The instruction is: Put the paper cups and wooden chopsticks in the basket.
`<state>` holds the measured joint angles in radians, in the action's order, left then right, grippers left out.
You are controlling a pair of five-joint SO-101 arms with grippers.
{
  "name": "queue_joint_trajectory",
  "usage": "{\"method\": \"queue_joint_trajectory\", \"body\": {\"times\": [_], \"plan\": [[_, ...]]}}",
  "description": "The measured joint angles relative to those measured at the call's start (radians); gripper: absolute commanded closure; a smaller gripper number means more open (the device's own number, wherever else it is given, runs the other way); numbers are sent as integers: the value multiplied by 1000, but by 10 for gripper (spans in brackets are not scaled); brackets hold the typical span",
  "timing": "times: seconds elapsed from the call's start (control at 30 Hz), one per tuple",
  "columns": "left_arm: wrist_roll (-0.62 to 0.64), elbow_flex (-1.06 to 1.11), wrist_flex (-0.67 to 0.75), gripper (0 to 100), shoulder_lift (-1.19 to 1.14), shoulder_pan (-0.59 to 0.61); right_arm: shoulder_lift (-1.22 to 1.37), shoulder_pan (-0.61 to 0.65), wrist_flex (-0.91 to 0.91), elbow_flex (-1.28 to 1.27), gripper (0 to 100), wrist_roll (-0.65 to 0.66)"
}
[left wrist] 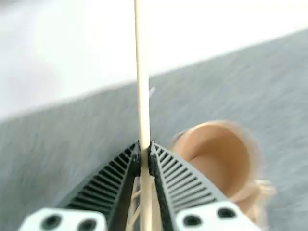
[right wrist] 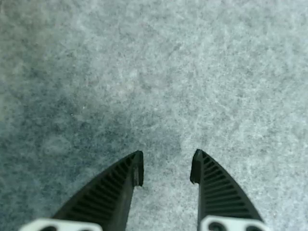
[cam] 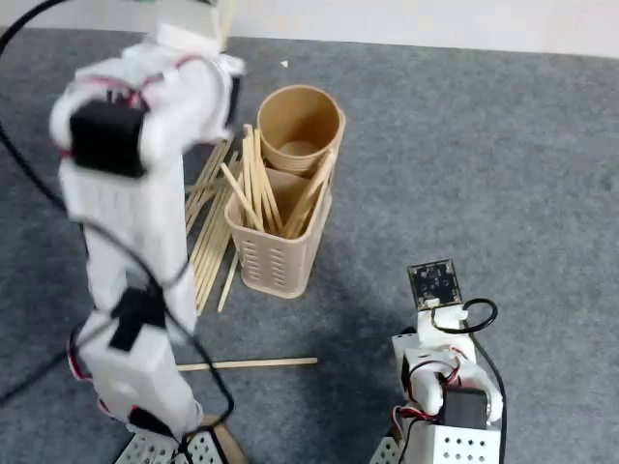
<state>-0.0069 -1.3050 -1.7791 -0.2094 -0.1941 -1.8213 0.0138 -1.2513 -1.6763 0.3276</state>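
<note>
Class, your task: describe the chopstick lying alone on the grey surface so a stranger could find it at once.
Start at the beige slotted basket in the middle of the grey surface. Below it in the high view, nearer the arms' bases, a single chopstick lies flat and crosswise. Unlike the loose pile beside the basket, it lies alone, apart from the others.

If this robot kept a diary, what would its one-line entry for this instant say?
left gripper: shut on chopstick | right gripper: open over table | basket: paper cup, chopsticks inside | loose chopsticks: on table
</note>
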Motion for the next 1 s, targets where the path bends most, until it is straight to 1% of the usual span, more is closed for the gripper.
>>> {"method": "queue_joint_trajectory", "body": {"times": [0.07,0.27,0.43,0.53,0.63,0.77,0.87,1.0], "plan": [[8,0,0,996,51,-55,0,0,0,0,829,0],[60,0,2,996,132,-170,0,0,0,0,829,0],[51,20,2,996,250,-322,0,0,0,0,829,0],[38,98,2,996,351,-330,0,0,0,0,829,0],[20,256,2,996,479,-322,0,0,0,0,829,0],[-9,531,15,996,695,-321,0,0,0,0,829,0],[-15,767,103,995,884,-304,0,0,0,0,829,0],[-15,1089,301,992,1048,-247,0,0,0,0,829,0]]}}
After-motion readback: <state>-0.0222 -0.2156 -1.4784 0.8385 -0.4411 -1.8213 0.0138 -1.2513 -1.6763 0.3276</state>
